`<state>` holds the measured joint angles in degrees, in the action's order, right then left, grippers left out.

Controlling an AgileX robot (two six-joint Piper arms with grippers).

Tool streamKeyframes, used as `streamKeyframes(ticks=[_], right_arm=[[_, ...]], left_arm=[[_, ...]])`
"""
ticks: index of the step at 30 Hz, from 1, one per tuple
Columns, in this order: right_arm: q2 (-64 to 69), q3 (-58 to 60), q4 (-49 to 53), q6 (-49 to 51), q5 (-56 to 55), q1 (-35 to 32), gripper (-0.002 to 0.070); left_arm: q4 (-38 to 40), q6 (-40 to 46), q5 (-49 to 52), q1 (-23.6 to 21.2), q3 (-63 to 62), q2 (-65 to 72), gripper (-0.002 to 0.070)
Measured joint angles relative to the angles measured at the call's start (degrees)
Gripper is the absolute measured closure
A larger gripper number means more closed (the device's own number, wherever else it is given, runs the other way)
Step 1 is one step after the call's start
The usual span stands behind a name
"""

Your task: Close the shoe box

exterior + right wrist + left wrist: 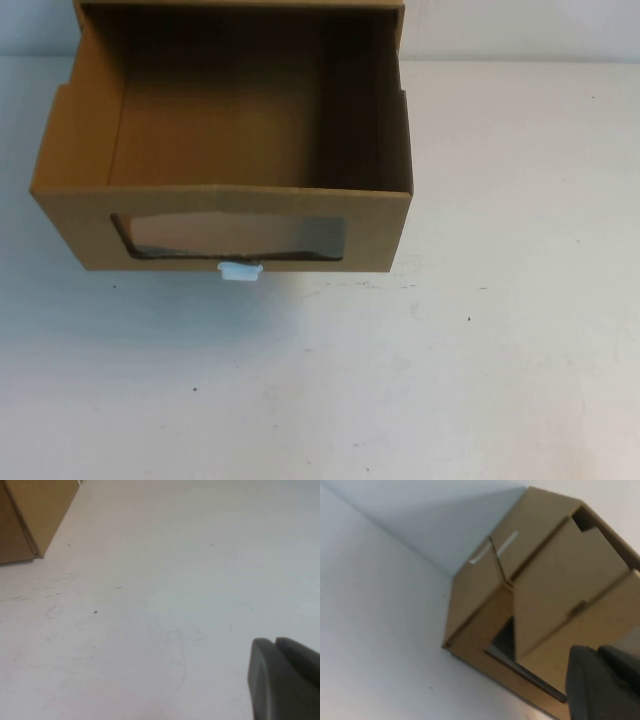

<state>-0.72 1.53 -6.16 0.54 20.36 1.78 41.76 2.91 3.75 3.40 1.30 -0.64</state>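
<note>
On the white desk [480, 380], the brown cardboard shoe box [225, 225] sits at its far left, drawer pulled out: closing not begun. Left end effector [600, 680] hovers beside it, right end effector [282, 677] well apart; grip unclear.

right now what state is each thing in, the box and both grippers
shoe box: drawer pulled out toward the robot, open at the top, nothing seen inside
white pull tab: sticks out below the window, nothing holding it
clear window: intact, facing the robot
left gripper: near the box's side, not touching it, holding nothing
right gripper: over bare table, apart from the box, holding nothing
</note>
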Motion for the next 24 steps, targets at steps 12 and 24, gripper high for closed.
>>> streamKeyframes(ticks=[12,24], right_arm=[[-0.04,0.0,-0.04,0.0,0.0,0.0,0.0689],[-0.04,0.0,-0.13,0.0,0.0,0.0,0.0689]], left_arm=[[-5.51,16.75,26.63,0.0,-35.79,30.08,0.068],[-0.46,35.32,41.96,0.0,-81.79,72.12,0.068]])
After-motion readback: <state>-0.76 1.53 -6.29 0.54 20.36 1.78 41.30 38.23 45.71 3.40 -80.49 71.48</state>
